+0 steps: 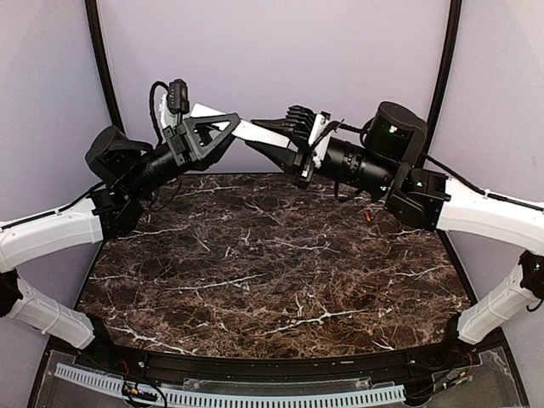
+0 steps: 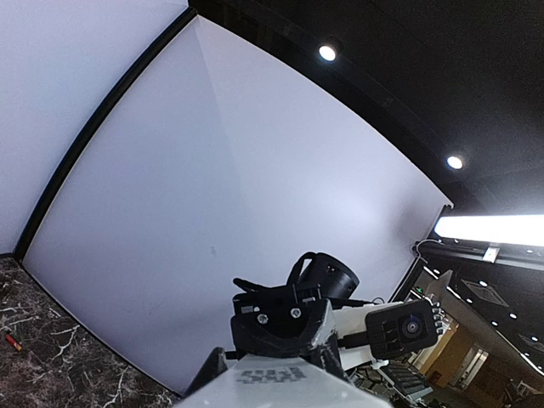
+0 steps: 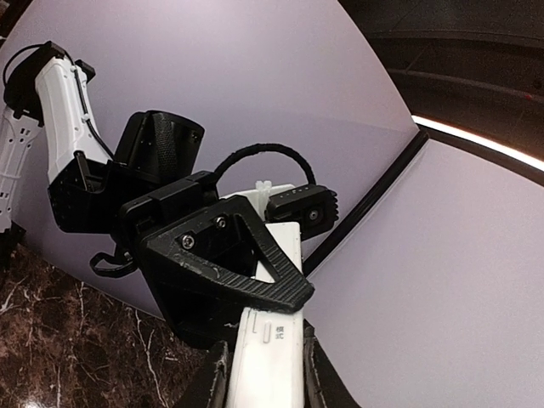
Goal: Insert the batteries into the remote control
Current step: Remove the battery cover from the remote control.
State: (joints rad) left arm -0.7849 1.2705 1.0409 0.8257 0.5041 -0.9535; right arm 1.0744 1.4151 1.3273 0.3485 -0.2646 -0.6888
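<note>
Lavender walls behind a dark marble table (image 1: 272,280); remote (image 1: 255,130) held in the air over the table's far edge, spanning both arms; left gripper (image 1: 223,126) clamped on the remote's left end; right gripper (image 1: 274,136) clamped on its right end, fingers (image 3: 212,382) pressed to either side of the white bar; one battery (image 1: 367,217) on the marble, below and right of the remote, well apart from it.
</note>
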